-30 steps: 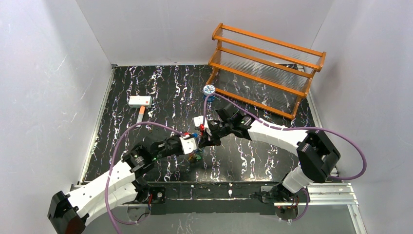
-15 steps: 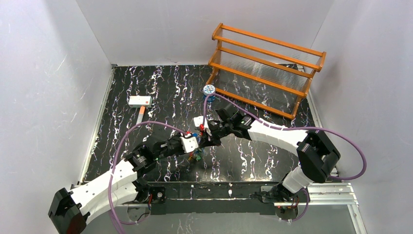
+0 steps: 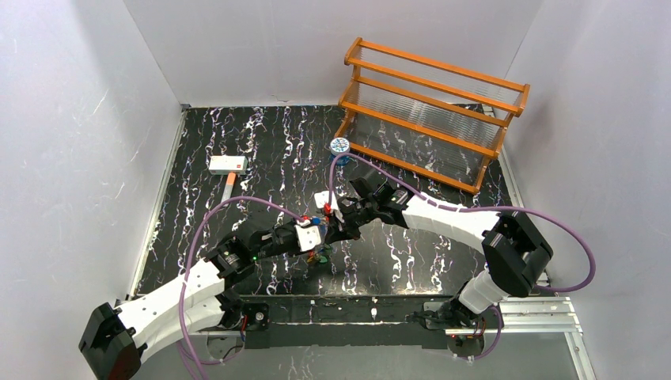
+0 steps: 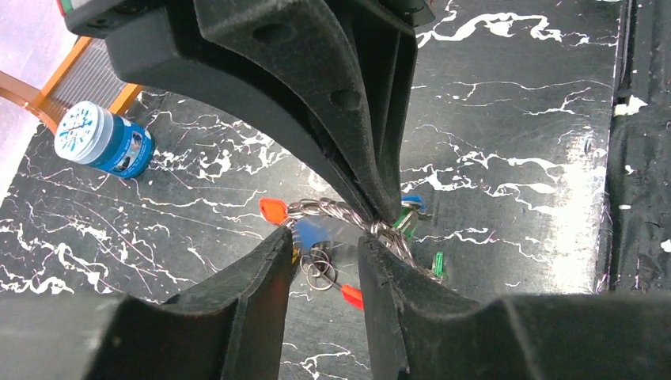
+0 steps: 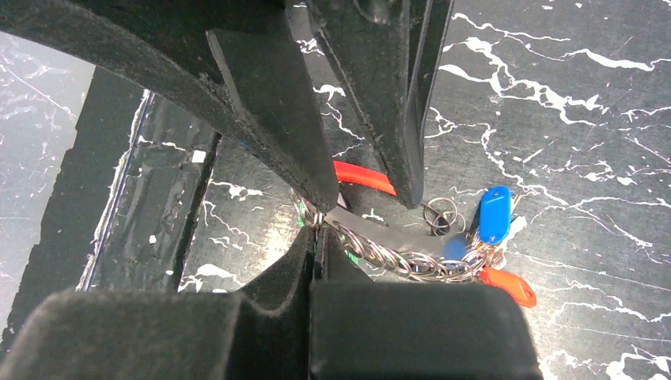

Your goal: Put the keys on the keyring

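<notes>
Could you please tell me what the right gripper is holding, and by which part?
The right gripper pinches the twisted-wire keyring at one end, fingertips shut on it.

- The left arm (image 3: pixel 194 286) stretches low from its base at 7 o'clock, pointing toward 2 o'clock, and ends near the middle.
- The left gripper (image 3: pixel 323 240) has its jaws partly apart, with a clear gap between the fingers (image 4: pixel 261 269).
- The right arm (image 3: pixel 443 212) bends at 4 o'clock and reaches toward 9 o'clock.
- The right gripper (image 3: pixel 332 229) has its jaws pressed together, its tips just beside the left gripper's.

Bright, even light; soft shadows; wrist views blur close up.
</notes>
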Controlling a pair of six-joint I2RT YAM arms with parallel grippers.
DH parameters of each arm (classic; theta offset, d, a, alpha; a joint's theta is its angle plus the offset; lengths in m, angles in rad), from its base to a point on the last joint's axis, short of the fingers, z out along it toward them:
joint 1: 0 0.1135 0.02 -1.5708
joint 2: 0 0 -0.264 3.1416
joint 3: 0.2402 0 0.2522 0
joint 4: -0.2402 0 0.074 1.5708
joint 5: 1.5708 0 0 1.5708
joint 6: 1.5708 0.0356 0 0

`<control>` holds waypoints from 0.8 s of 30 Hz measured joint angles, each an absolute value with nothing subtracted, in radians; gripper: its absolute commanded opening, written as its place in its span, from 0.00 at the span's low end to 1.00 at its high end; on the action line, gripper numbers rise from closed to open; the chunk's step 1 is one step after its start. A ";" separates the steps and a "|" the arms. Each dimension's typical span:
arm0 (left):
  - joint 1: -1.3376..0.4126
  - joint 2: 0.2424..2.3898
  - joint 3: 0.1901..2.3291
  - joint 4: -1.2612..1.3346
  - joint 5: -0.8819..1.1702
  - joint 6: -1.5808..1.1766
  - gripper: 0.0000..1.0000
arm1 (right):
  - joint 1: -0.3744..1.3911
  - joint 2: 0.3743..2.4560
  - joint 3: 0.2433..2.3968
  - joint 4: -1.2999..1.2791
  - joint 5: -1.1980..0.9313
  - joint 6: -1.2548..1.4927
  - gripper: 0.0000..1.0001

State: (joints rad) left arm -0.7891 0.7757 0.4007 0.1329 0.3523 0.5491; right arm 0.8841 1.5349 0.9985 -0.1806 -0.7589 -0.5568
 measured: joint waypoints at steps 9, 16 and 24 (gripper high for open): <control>-0.789 0.775 0.401 0.091 0.301 0.535 0.36 | 0.884 1.535 0.999 -0.179 -0.759 -0.557 0.01; -0.789 0.775 0.401 0.062 0.300 0.504 0.36 | 0.884 1.535 0.999 -0.181 -0.759 -0.556 0.01; -0.789 0.768 0.401 0.046 0.352 0.477 0.36 | 0.884 1.535 0.999 -0.182 -0.759 -0.556 0.01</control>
